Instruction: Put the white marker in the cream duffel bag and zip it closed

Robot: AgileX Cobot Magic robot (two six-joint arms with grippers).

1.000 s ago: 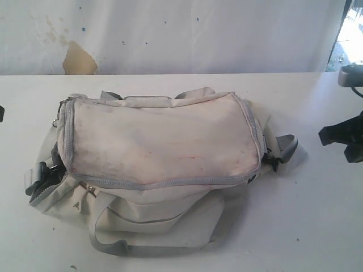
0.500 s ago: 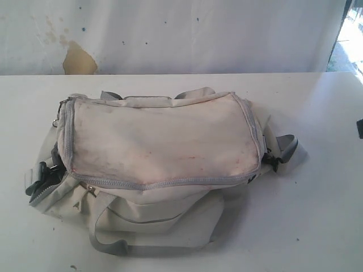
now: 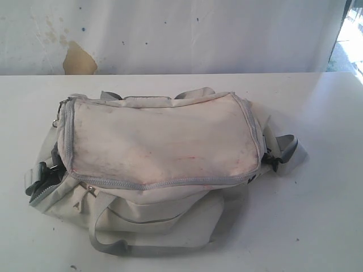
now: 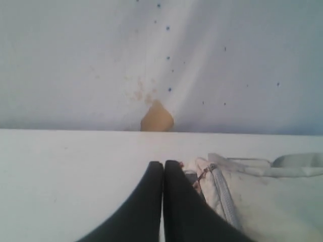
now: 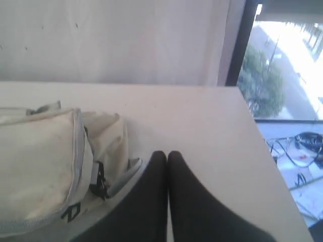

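From across the room, the cream duffel bag (image 3: 161, 141) lies on its side on the white bench (image 3: 317, 215), about midway between the far and near edges and a bit towards the left end. Its light grey zipper (image 3: 170, 182) runs shut all the way round the stained top panel. A grey strap (image 3: 286, 148) sticks out at the bag's right end, a black clip (image 3: 42, 173) sits at its left end, and a looped handle (image 3: 108, 245) trails towards the near edge. Behind the far edge is a pale wall with a tan patch (image 3: 78, 58). I cannot see the white marker anywhere, so I cannot tell where it is.

At the left wrist, the left gripper (image 4: 162, 164) has its two black fingers pressed tip to tip with nothing between them. It is held high above the bench, back from the bag, and points at the far edge and the tan patch.

At the right wrist, the right gripper (image 5: 167, 154) is likewise closed up tight and empty, held high above the bench and back from the bag. Past the bench's far right corner a window (image 5: 282, 60) shows daylight and trees.
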